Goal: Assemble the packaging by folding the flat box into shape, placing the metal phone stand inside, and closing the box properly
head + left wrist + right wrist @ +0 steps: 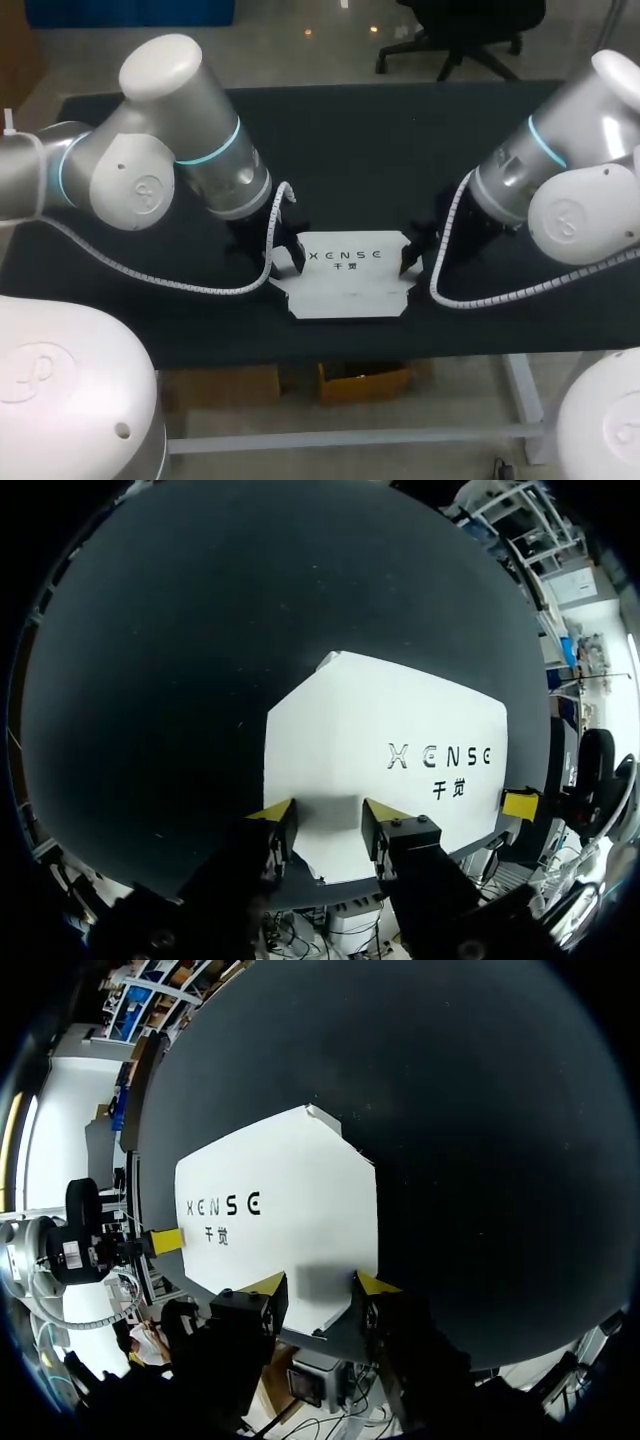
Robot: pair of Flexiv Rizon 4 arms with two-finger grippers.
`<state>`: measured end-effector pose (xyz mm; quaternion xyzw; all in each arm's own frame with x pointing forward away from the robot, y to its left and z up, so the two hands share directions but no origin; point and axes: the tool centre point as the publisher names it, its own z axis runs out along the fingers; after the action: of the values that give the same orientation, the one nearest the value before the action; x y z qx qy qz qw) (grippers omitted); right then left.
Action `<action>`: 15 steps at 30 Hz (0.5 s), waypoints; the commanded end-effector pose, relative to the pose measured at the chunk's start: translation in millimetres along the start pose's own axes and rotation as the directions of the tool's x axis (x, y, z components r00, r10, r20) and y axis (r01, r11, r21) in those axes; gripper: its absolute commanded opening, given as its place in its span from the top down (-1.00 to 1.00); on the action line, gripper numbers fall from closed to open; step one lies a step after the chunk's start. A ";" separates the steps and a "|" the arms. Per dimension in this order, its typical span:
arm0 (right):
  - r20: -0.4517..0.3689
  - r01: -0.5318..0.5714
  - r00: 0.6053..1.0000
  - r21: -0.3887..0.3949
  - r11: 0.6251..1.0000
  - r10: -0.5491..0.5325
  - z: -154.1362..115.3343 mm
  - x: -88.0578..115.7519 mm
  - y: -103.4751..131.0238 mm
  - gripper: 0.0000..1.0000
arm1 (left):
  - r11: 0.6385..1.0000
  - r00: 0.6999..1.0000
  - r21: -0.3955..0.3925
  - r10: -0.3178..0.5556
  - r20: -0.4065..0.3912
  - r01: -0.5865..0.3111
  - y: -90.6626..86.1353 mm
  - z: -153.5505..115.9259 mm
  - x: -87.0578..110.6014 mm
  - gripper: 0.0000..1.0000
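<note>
A black tabletop [350,140] is shown from above. One flat white cardboard box [345,282] with dark lettering is laid near its front edge, midway between two robot arms. The box is unfolded and lies flat against the surface, with its end flaps spread out at both sides.

The left gripper [290,252] is set at the box's left end and the right gripper [412,252] at its right end. In each wrist view the yellow-tipped fingers [278,818] are held apart, with the end edge of the box lying between them. No clamping on the card can be made out, so both pairs are judged to be unclosed and poised to take hold.

The task is judged to be at its very start. Nothing is folded: no walls are raised and no flaps are tucked. Everything is left to be done: the box is to be shaped, the metal phone stand placed inside, and the lid closed. The stand is not seen in any view, so its place cannot be told.

Counted: one box, two arms, two grippers of two fingers each, one tabletop, and no phone stand in sight.
</note>
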<state>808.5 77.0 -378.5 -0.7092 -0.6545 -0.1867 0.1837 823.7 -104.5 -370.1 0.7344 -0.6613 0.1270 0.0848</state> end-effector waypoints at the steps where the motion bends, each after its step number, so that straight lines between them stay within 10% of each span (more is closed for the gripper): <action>1: 0.000 0.006 1.000 -0.002 1.000 -0.006 -0.3 0.8 4.2 0.21 | 1.000 1.000 0.001 0.002 0.005 -0.002 -0.1 1.3 0.8 0.12; 15: -0.015 0.020 1.000 -0.001 1.000 -0.020 8.4 1.0 11.6 0.22 | 1.000 1.000 -0.005 0.007 0.007 -0.007 -2.1 3.9 2.3 0.11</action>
<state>817.5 80.8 -380.8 -0.7033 -0.6597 -0.1940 0.1804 824.0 -105.2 -370.6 0.7326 -0.6637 0.1253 0.0842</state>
